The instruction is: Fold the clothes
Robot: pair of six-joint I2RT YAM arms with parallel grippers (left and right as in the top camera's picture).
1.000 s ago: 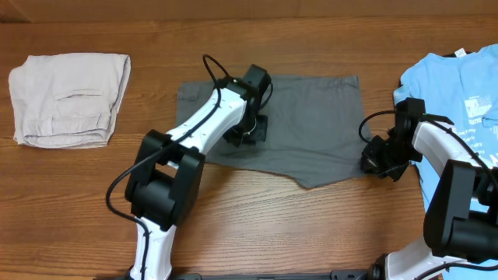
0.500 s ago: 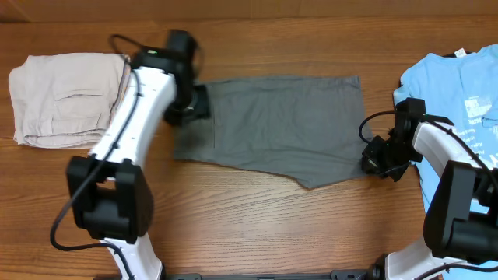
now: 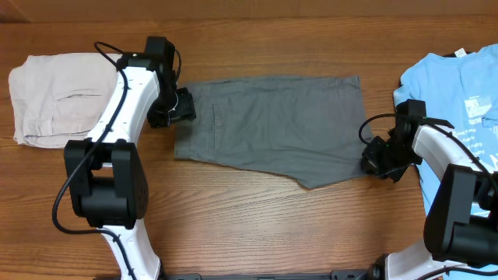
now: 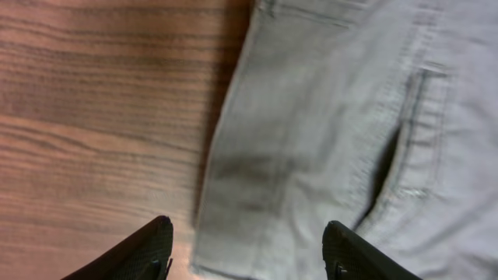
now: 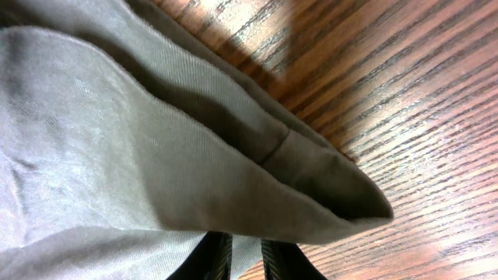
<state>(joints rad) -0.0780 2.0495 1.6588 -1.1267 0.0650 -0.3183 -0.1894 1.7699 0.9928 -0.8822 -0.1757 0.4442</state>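
**A tan pile and a blue shirt on a brown wood table**

Seen from above, the wood table (image 3: 257, 233) is brown, with darker lines running from side to side. At about 10 o'clock, close to the left edge, lies a pale tan piece of clothing (image 3: 68, 99). It is folded into a soft, puffy square, with creases and a seam on top. At about 3 o'clock, by the right edge, lies a light blue T-shirt (image 3: 459, 82). It has white print (image 3: 472, 107) on it that is too small to read, and part of the shirt goes off the picture. The tan pile and the blue shirt are well apart, on opposite sides of the table. In the two close views, the same brown wood shows, with bright shiny spots.
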